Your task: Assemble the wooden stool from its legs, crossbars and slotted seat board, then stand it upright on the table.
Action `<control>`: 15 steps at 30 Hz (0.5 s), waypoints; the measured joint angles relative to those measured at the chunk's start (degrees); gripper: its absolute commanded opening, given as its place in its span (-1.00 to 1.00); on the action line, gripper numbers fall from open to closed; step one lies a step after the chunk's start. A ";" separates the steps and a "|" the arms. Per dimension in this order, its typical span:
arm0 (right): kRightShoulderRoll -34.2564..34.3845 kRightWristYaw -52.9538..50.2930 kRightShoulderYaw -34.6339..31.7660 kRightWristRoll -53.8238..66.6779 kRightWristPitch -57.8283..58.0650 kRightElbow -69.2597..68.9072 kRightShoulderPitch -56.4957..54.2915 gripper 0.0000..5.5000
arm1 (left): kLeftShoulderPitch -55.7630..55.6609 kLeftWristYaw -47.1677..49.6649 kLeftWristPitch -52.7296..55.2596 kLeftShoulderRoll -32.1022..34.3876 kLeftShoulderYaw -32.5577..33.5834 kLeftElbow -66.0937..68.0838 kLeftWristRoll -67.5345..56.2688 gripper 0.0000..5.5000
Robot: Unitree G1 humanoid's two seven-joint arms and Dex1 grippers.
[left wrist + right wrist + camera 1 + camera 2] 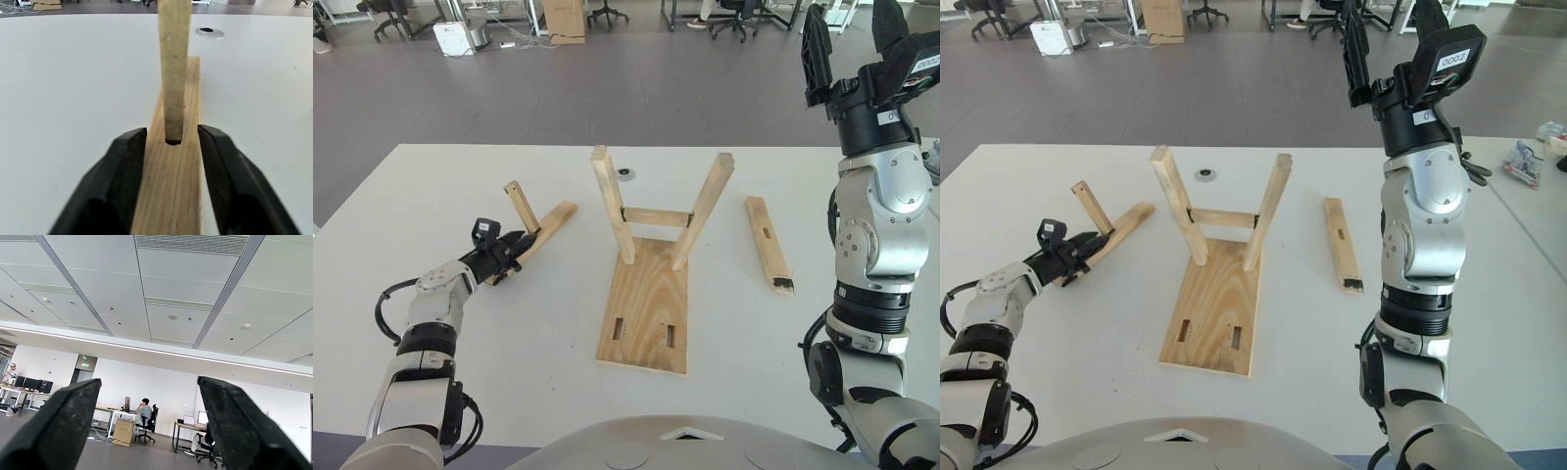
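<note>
**Left eye view: stool half built, one leg at your left gripper**

Take the seat board (pixel 646 313) as the middle of the dial, with 12 o'clock at the far side of the table (pixel 431 176). The board lies flat. From its 12 o'clock end, two standing legs (pixel 612 206) (pixel 703 211) rise and lean apart, joined by a crossbar (pixel 656 216). At its 6 o'clock end, two slots (pixel 619 329) (pixel 671 336) are open.

At 9 to 10 o'clock the left-hand leg (pixel 556 217) lies flat on the table, with a short crossbar (pixel 522 206) plugged upright into it. Your left gripper (pixel 519 243) is low on the table there. Its fingers (pixel 129 152) are partly open, one on each long side of that leg, just short of the upright crossbar.

At 3 o'clock a loose leg (pixel 769 243) lies flat, apart from the board, with its dark-tipped end toward you.

Your right gripper (pixel 857 44) is high above the table at about 2 o'clock. It points at the ceiling, spread wide, and holds nothing.

A small round grommet (pixel 625 173) sits in the tabletop at 12 o'clock, beyond the standing legs.
</note>
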 measured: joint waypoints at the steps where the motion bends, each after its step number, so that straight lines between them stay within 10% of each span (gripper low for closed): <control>1: 0.01 0.01 0.03 0.00 0.00 0.00 0.00 0.34 | 0.12 0.04 0.04 0.00 0.03 -0.29 0.20 -0.06; 11: 0.34 -0.79 0.06 0.00 0.19 -1.71 0.51 0.34 | 2.01 -2.12 11.63 7.02 -7.09 -10.35 7.52 0.58; 15: 0.91 -1.02 0.76 0.00 0.58 -2.03 0.60 0.34 | 1.95 -4.52 14.90 8.45 -7.73 -11.59 7.85 0.42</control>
